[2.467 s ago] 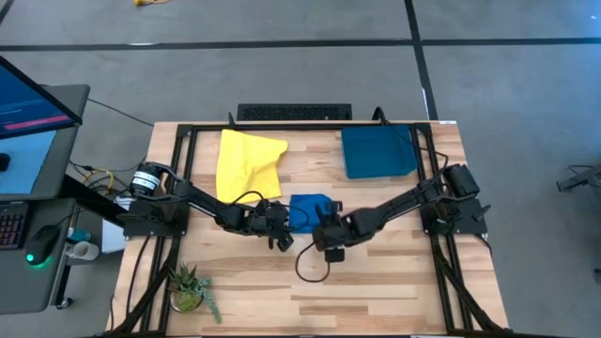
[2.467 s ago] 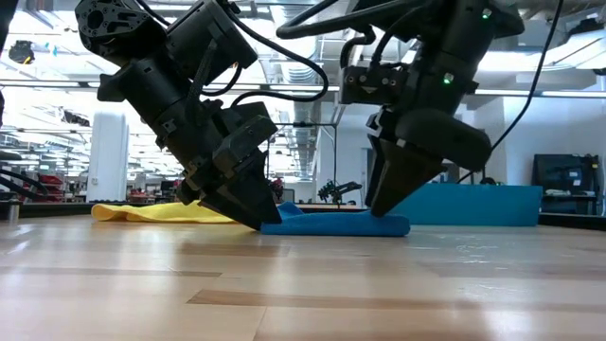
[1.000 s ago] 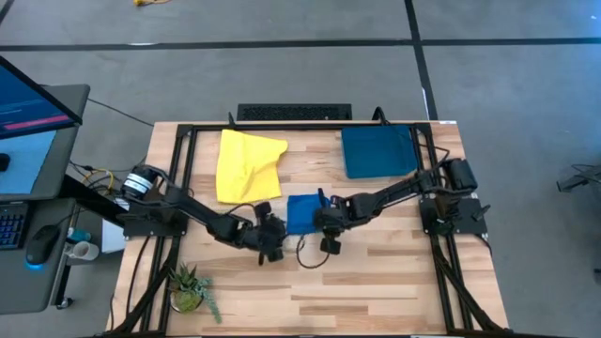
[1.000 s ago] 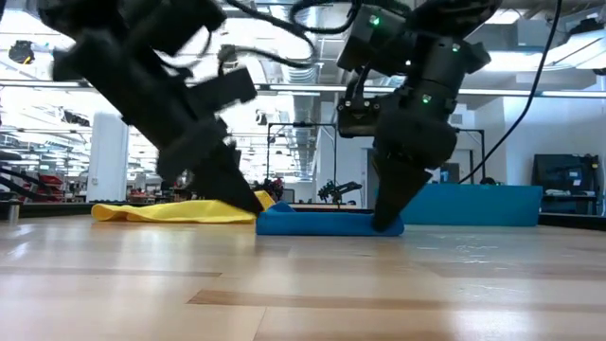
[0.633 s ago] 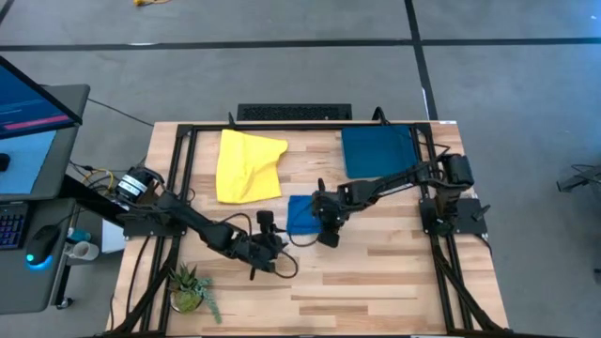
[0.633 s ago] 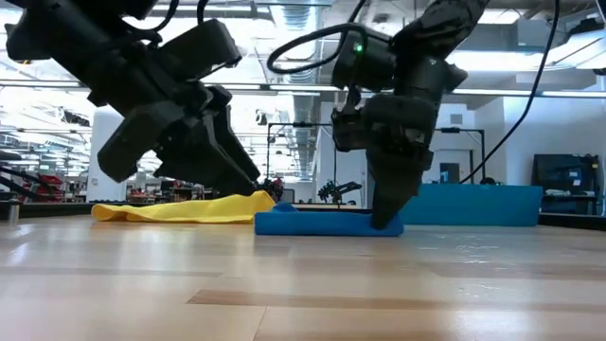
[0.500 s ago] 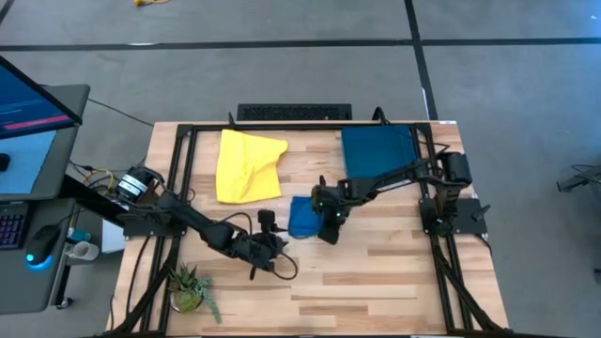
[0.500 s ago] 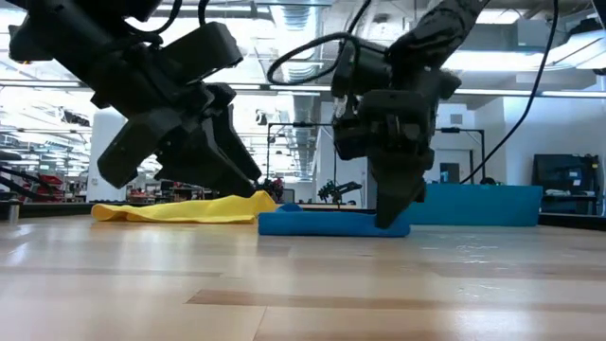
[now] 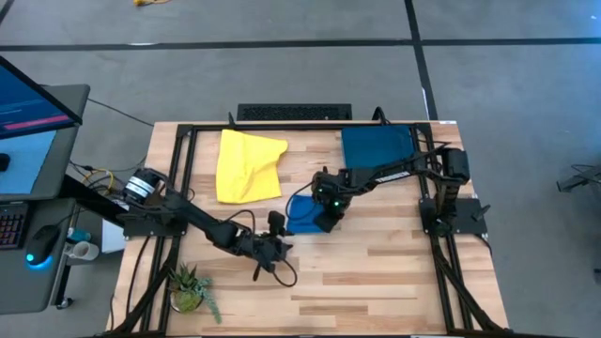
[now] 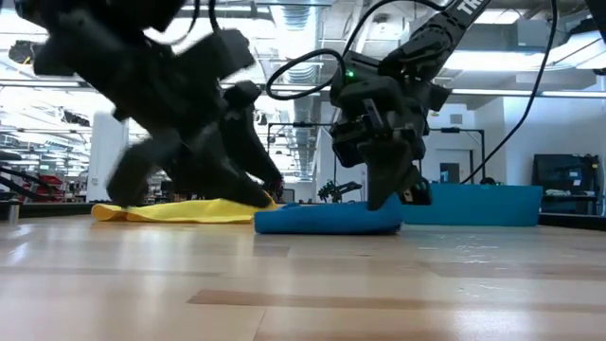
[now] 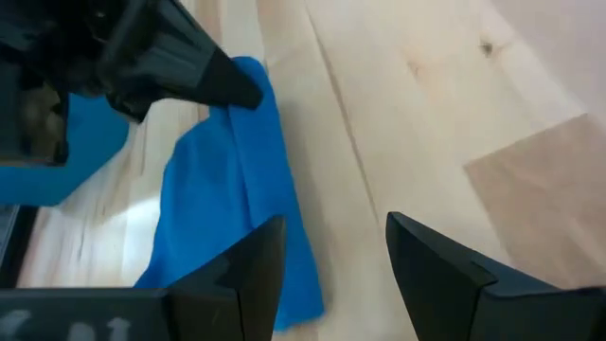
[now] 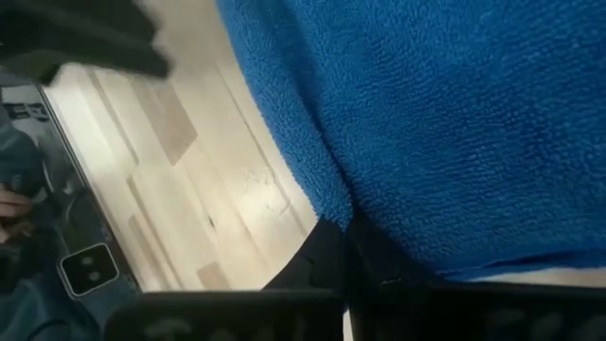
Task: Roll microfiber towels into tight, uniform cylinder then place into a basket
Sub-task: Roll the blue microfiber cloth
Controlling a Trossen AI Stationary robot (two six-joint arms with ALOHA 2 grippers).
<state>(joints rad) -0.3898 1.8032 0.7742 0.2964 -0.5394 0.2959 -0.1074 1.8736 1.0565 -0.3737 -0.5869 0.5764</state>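
Note:
The blue towel (image 9: 299, 214) lies folded on the wooden table near its middle. My right gripper (image 9: 325, 214) is shut on the towel's right side, which bulges up off the wood (image 10: 383, 216). My left gripper (image 9: 273, 248) hovers open just near of the towel, with nothing between its fingers (image 11: 331, 265); the towel (image 11: 232, 199) lies ahead of it. The yellow towel (image 9: 248, 164) lies crumpled flat at the far left. The teal basket (image 9: 378, 150) stands at the far right. My right gripper pinches the blue towel's right edge (image 12: 331, 204) between its two shut fingers (image 12: 327, 260). The fingers come down slanting from the table's right side. That edge is raised a little, and the towel's other parts (image 10: 303, 222) lie on the table.
A small potted plant (image 9: 191, 286) stands at the near left corner. A black frame (image 9: 178, 141) runs along the table's sides. A desk with a monitor (image 9: 33, 103) stands off the table's left. Bare wood (image 9: 376, 272) lies near of the towel.
My right gripper has closed on the blue towel's right side, staying almost in place, and that side now bulges up, while the left end stays down. My left gripper has drawn away from the towel's left end toward the near edge.

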